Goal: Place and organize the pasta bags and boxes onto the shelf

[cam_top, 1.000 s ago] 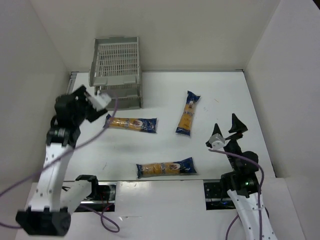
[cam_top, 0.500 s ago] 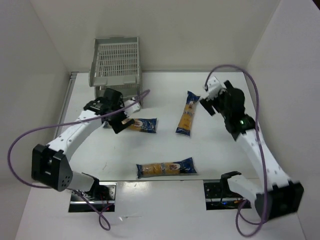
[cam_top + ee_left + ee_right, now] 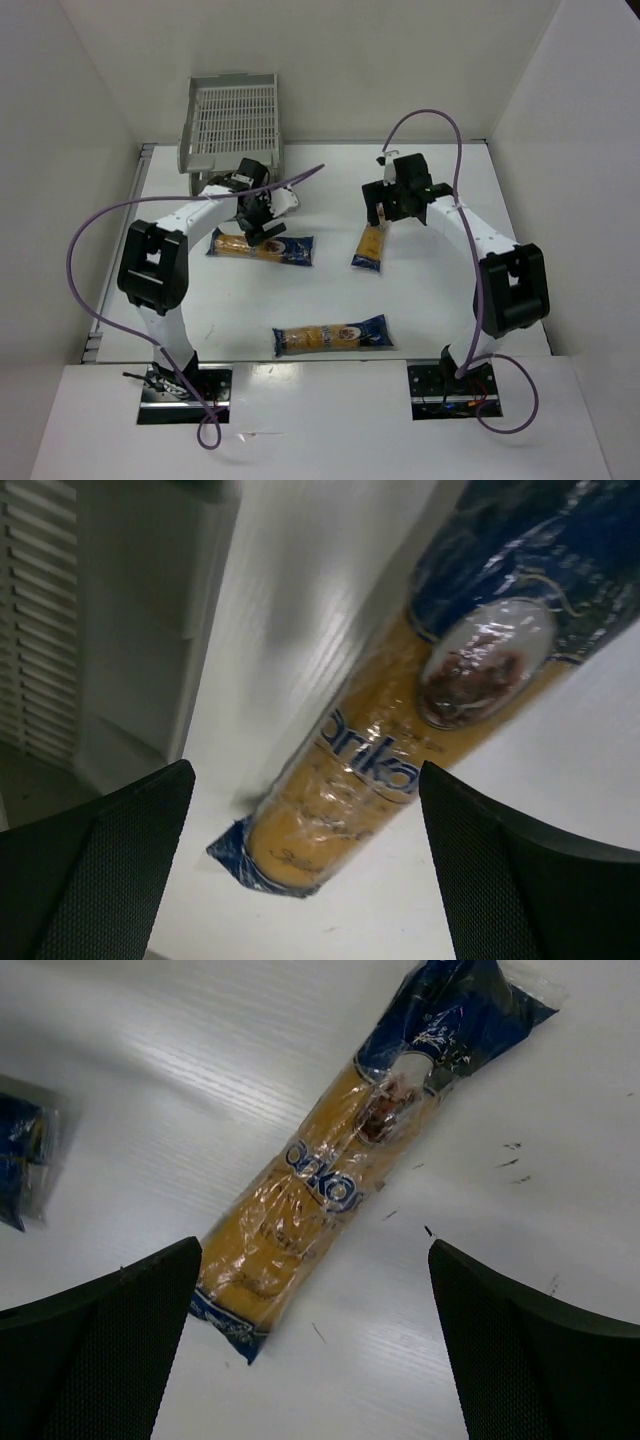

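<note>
Three clear packets of yellow pasta with dark blue ends lie on the white table. The left packet (image 3: 262, 247) lies just in front of the grey three-tier shelf (image 3: 232, 120). My left gripper (image 3: 264, 222) hovers open over its middle, and in the left wrist view the packet (image 3: 400, 730) lies between and beyond the open jaws (image 3: 305, 880). My right gripper (image 3: 388, 205) hovers open over the far end of the upright packet (image 3: 372, 240), which also shows in the right wrist view (image 3: 320, 1180) ahead of the open gripper (image 3: 315, 1360). The third packet (image 3: 331, 336) lies near the front edge.
White walls enclose the table on the left, back and right. The shelf's slatted side (image 3: 50, 630) stands close on the left of my left gripper. The blue end of another packet (image 3: 20, 1155) shows at the left edge of the right wrist view. Purple cables arc above both arms.
Both arms have moved inward and lower over the table. The left gripper now hangs over the left packet, the right over the upright packet. The packets have not moved.
</note>
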{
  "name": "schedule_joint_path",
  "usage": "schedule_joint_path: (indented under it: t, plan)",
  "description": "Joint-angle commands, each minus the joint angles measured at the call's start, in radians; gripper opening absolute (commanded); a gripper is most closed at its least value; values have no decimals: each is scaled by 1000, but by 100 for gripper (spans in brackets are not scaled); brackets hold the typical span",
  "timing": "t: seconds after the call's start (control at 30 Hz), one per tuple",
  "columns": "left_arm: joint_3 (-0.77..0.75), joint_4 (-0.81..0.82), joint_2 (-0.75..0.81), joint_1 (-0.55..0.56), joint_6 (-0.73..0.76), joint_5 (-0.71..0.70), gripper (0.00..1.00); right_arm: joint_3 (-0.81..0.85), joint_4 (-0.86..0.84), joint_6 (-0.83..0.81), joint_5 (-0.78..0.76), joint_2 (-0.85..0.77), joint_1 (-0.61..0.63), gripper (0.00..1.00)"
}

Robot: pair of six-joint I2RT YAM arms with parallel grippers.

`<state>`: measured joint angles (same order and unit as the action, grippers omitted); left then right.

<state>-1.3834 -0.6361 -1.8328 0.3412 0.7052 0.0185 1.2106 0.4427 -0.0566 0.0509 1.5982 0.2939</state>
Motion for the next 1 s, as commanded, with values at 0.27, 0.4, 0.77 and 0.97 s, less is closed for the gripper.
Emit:
schedule_joint_path:
  t: [0.27, 0.4, 0.77, 0.97]
  plan:
    - [-11, -168, -97, -39, 151, 248, 100, 83, -21, 67, 38, 86, -33, 100]
    - [-23, -110, -147, -39, 139, 189, 100, 92, -39, 58, 17, 95, -33, 100]
    - [41, 46, -226, -2, 69, 34, 73, 72, -58, 49, -11, 66, -33, 100]
    - [84, 20, -159, 50, 13, 96, 0, 72, -58, 40, -20, 57, -33, 100]
